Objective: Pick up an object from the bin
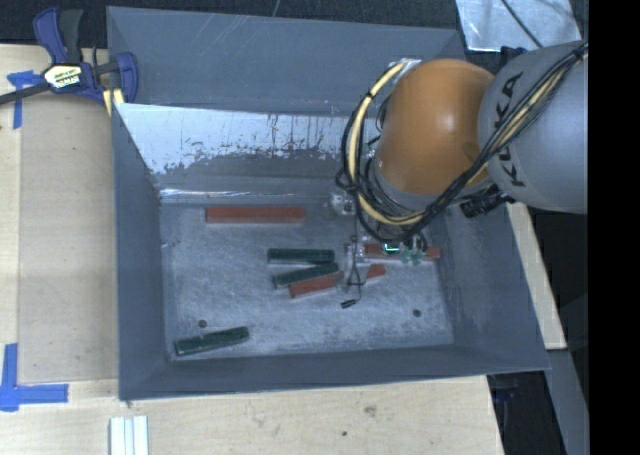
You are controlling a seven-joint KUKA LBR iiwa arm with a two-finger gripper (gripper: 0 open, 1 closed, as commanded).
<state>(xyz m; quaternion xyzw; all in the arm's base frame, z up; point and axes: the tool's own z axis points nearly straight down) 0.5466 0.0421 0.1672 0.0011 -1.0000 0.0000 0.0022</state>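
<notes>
The end effector (pixel 352 278) hangs low over the floor of the bin (pixel 140 273), beneath the orange cover (pixel 430 128) and the looped cables on the wrist. I cannot tell whether it is wide or narrow.

Its tip is at the right end of a red-brown bar (pixel 315 286), which lies flat just to its left. The bar's long axis runs roughly left to right, with the end nearer the end effector tilted slightly towards the back wall. Whether the two touch is unclear.

Just beyond that bar, on the same side, lie two dark green bars (pixel 300 257), nearly parallel to it. A short red-brown piece (pixel 375 270) sits just to the right of the end effector.

Farther off towards the back left lies a longer red-brown bar (pixel 255 213), and well away at the front left a lone dark green bar (pixel 212 341).

The arm (pixel 540 143) bears the lettering "KUKA".
</notes>
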